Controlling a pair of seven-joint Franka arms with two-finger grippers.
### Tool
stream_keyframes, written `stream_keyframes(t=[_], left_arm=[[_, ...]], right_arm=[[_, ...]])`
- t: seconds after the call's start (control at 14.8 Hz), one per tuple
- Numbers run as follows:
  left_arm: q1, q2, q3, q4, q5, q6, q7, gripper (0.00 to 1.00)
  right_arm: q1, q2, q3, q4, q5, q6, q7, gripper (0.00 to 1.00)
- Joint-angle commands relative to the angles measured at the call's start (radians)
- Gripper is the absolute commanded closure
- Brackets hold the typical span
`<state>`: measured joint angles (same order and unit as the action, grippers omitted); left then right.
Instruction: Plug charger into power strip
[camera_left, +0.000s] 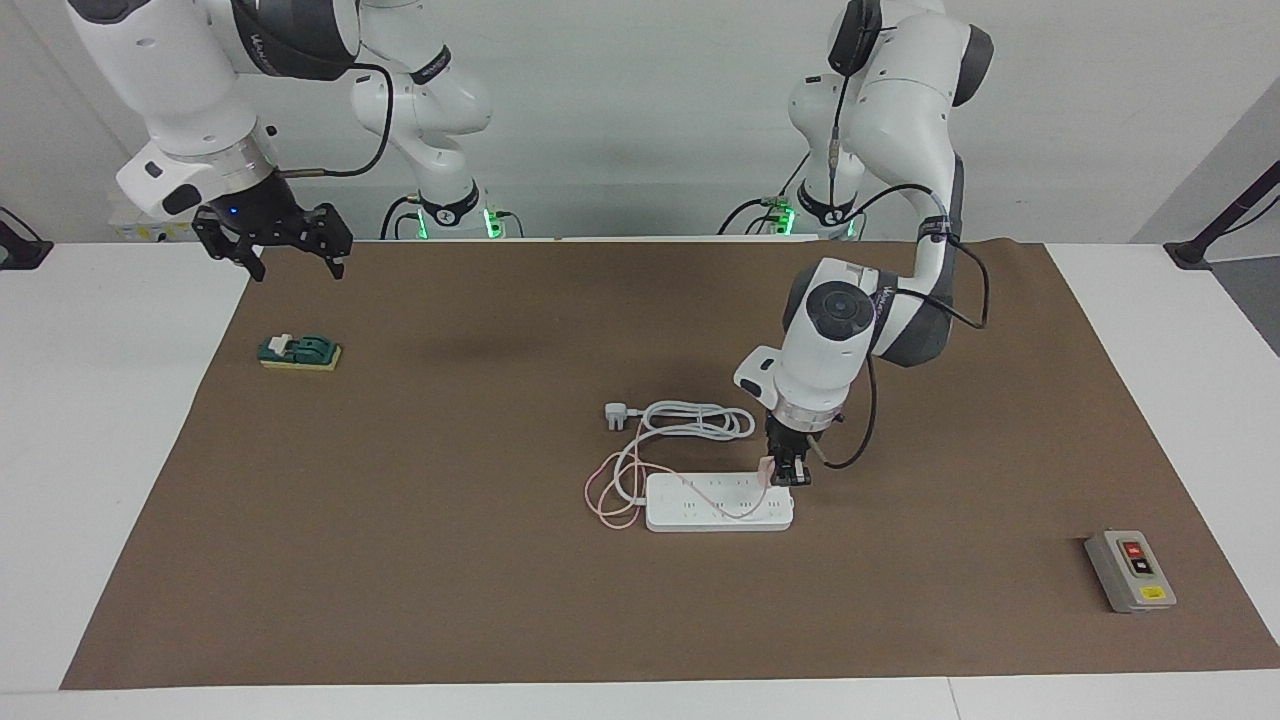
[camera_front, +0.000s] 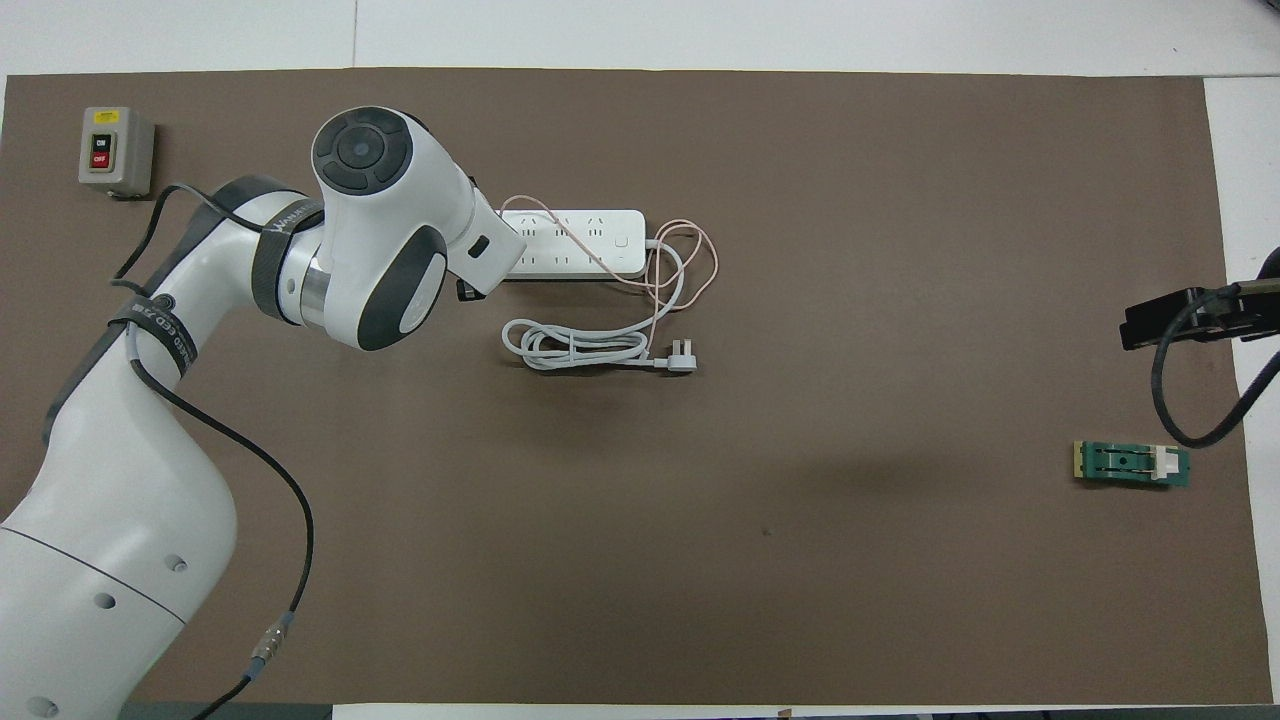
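Observation:
The white power strip lies flat mid-mat, and it also shows in the overhead view. My left gripper points straight down at the strip's end toward the left arm's end of the table. It is shut on the small pink charger, which sits right at the strip's top face. I cannot tell whether its pins are in a socket. Its thin pink cable runs over the strip and loops off its other end. In the overhead view the left wrist hides the charger. My right gripper waits open, raised over the mat's edge.
The strip's thick white cord lies coiled nearer the robots and ends in a three-pin plug. A grey box with red and black buttons stands toward the left arm's end. A small green block lies toward the right arm's end.

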<state>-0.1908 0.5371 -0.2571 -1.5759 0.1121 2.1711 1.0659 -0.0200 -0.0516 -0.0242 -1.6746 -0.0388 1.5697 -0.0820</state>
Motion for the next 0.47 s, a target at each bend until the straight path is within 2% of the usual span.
stream_keyframes(t=[0.0,0.14,0.41], left_arm=[[0.091,0.023,-0.08,-0.049,-0.018,-0.013,0.012,1.0],[0.139,0.043,-0.139,-0.046,-0.015,-0.016,0.011,1.0],[0.129,0.063,-0.143,-0.032,-0.002,-0.028,0.012,1.0]], right_arm=[[-0.012,-0.01,0.009,-0.005,-0.013,-0.007,-0.021,0.0],[-0.012,-0.01,0.009,-0.005,-0.013,-0.007,-0.021,0.0],[-0.012,-0.01,0.009,-0.005,-0.013,-0.007,-0.021,0.0]])
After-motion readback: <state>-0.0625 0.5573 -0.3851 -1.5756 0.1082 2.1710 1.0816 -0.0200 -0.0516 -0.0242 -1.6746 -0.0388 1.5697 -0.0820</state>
